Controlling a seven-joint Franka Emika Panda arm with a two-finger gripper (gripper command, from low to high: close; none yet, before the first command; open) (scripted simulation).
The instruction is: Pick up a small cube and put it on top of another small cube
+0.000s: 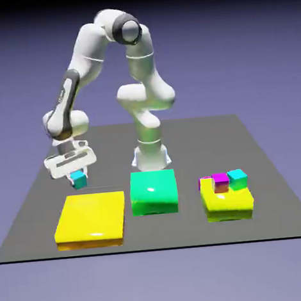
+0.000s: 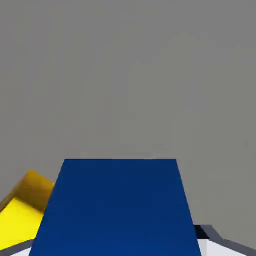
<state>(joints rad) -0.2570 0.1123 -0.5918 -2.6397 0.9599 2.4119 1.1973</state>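
Blue cube (image 2: 120, 210) clamped in tool (image 1: 77, 177); grasp looks done, next calls for carrying, lining up, stacking gently.

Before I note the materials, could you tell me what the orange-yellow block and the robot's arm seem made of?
The orange-yellow block looks like glossy plastic, given its small bright highlight, though lacquered wood is possible. The arm seems smooth painted metal or plastic, its white shells softly shaded.

The white arm (image 1: 97, 43) arches up from its base (image 1: 151, 158), bends over at the elbow and drops on the exterior view's left of that base. There, well apart from the base, the claw (image 1: 78, 178) points downward, slightly tilted, its fingers closed on something.
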